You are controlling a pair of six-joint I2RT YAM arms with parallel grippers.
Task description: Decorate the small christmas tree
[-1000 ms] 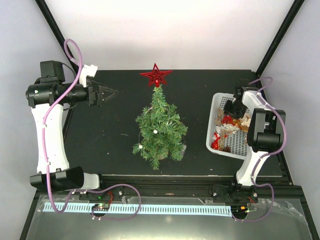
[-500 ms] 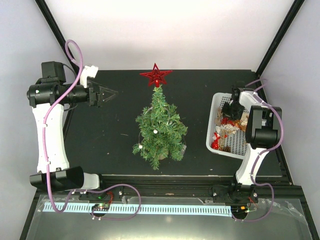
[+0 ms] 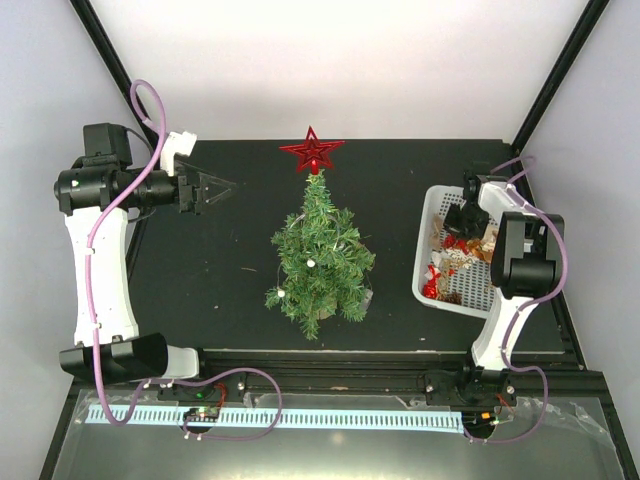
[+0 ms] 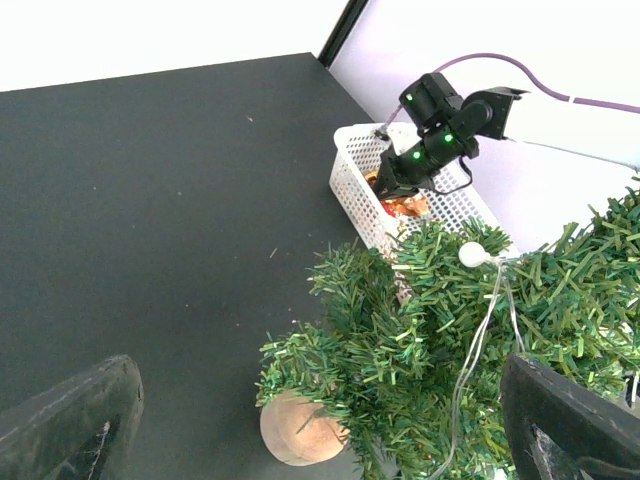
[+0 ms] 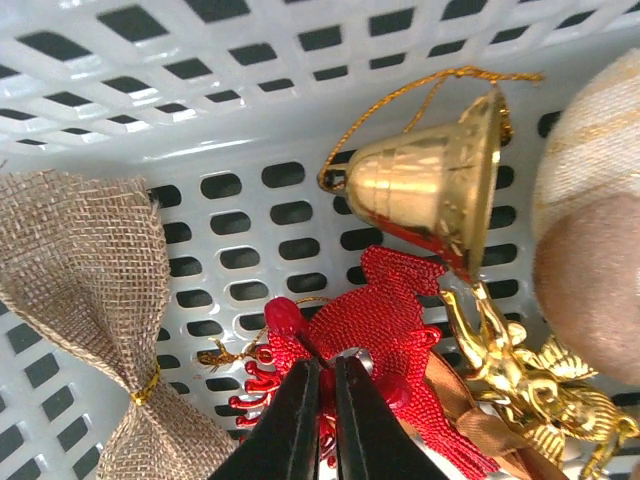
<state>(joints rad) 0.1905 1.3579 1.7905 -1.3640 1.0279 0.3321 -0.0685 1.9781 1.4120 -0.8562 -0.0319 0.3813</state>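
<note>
Right fingers [image 5: 298, 425] were clamped on red ornament [image 5: 395, 305] in basket [image 3: 431, 205], bench [image 3: 220, 275] right edge. Left fingers [image 4: 70, 420] stood wide apart, empty, near far-left corner. Tree [image 3: 318, 262] stood upright mid-bench.

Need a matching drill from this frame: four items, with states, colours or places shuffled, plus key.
Items:
1. star
2. bell
3. left gripper
4. right gripper

States:
A. open, holding nothing, off to the side of the tree
B. gold, lying in the white basket
C. red, on top of the tree
D. closed on the red ornament

Pairs: 1-C, 2-B, 3-A, 4-D
</note>
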